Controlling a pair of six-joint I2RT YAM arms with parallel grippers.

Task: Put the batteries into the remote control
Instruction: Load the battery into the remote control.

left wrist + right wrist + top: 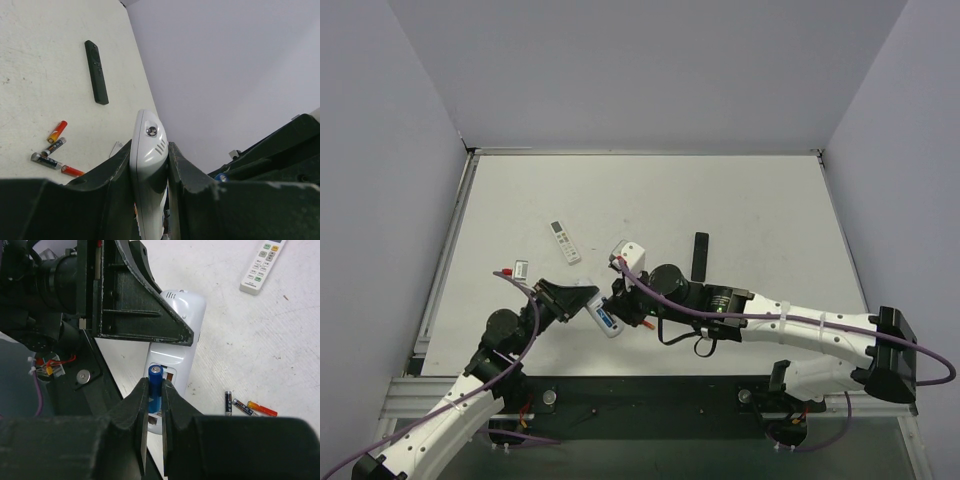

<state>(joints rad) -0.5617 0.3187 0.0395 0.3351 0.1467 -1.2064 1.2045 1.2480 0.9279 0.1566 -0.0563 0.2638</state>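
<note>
Remote (179, 337) sits clamped in the left gripper (149, 156), steadied with its open back exposed; the right gripper (155, 390) pinches one blue battery (155, 376) at the remote's recess, presumably ready for insertion.

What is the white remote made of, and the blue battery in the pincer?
The white remote looks like smooth, slightly glossy plastic: it has moulded rounded edges, small vent slits and a soft shine. The blue battery looks like metal in a shiny blue wrap, with a bare silvery cap on top.
</note>
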